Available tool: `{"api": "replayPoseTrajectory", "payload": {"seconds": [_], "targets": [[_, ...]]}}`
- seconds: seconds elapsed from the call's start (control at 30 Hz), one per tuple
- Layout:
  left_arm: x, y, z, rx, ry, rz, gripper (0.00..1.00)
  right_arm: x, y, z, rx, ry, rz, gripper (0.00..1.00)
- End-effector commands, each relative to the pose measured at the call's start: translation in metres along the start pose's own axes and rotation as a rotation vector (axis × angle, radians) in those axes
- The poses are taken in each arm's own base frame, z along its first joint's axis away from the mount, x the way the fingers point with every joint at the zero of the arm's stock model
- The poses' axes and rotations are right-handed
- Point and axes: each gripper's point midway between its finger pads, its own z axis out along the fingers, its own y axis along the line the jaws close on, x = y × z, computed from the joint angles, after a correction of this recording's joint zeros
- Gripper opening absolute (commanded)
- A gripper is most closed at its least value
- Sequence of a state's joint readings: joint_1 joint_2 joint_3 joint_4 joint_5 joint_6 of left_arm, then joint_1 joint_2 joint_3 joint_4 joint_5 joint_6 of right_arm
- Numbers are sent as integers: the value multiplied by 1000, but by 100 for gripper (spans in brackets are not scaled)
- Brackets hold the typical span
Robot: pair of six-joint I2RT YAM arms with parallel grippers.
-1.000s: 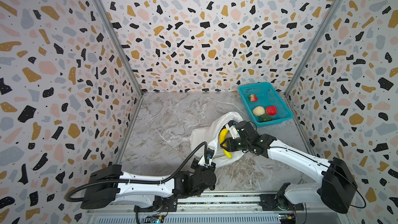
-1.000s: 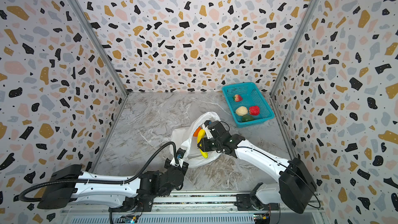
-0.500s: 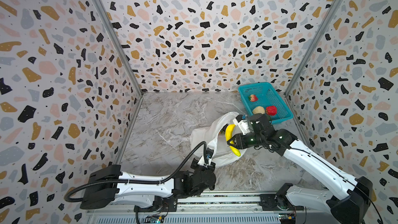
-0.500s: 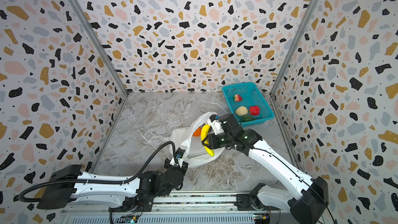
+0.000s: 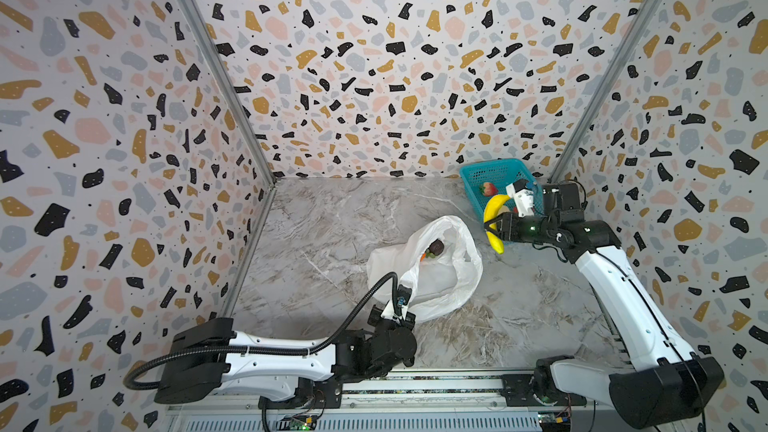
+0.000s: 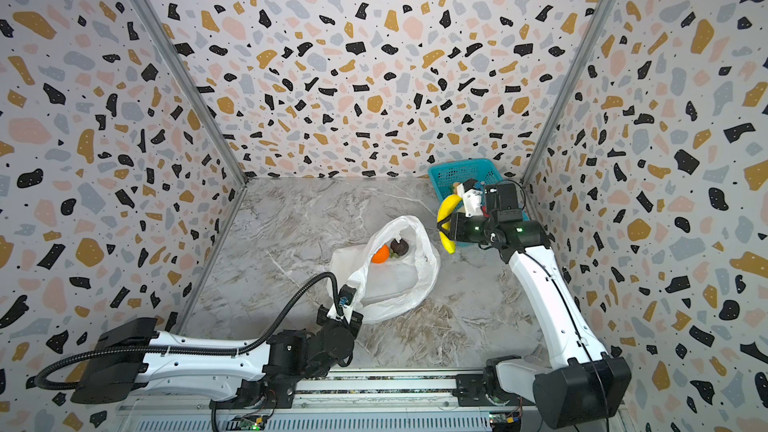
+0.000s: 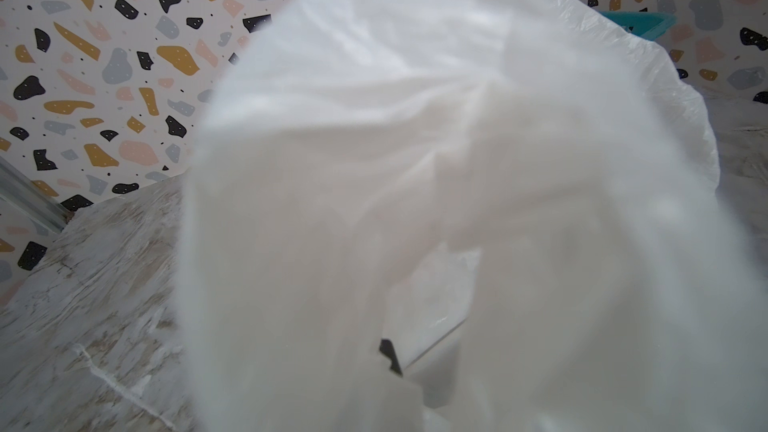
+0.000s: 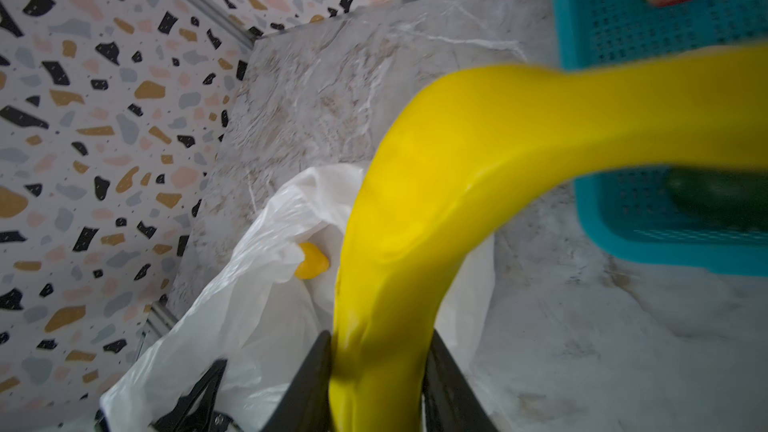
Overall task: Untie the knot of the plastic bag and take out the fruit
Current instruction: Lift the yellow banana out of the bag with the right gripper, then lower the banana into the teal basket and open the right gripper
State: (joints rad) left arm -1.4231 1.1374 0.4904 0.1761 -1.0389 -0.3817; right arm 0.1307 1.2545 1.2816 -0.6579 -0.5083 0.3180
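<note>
- Marbled grey tabletop walled by speckled terrazzo panels; a teal basket sits in its back right corner and the plastic bag lies near the middle, a little toward the front edge.
- No tied knot shows in any view. The bag's mouth gapes open, facing right.
- Right gripper hangs over the tabletop between the bag and the basket's near rim. Its jaws are partly closed around a banana, which stands roughly upright with its upper end already over the basket.
- Left gripper is at the bag's front side, jaws pinched fully together on a strip of the bag's film and holding that edge up. The left wrist view is almost all white plastic.
- Fruit left in the bag: an orange, a dark purple-brown piece touching it, and a small yellow piece.
- Fruit in the basket: two red pieces, a cream one and a green one.
- Risks, as I judge them:
  - The banana is long, curved and smooth, so it may pivot or slip in the jaws, catch the basket rim and drop outside.
  - A low approach could knock the basket toward the wall.
  - If the left pinch slips, the mouth may collapse over the remaining fruit.
  - Pulling harder could drag or tear the thin film and roll the fruit out.
</note>
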Motion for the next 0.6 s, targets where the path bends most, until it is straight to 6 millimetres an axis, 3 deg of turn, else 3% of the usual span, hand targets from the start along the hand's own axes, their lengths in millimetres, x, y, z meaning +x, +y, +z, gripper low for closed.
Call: {"api": "replayPoseTrajectory", "payload": {"seconds": [0.0, 0.17, 0.3, 0.57], "targets": [[-5, 2, 1, -14, -10, -12, 0, -42, -32, 2, 48, -131, 23, 35], [-6, 1, 0, -5, -11, -7, 0, -81, -95, 17, 160, -213, 88, 35], [-6, 0, 0, 1, -11, -10, 0, -101, -139, 41, 215, -215, 124, 35], [-7, 0, 0, 5, -15, -17, 0, -119, -192, 117, 222, -177, 208, 35]]}}
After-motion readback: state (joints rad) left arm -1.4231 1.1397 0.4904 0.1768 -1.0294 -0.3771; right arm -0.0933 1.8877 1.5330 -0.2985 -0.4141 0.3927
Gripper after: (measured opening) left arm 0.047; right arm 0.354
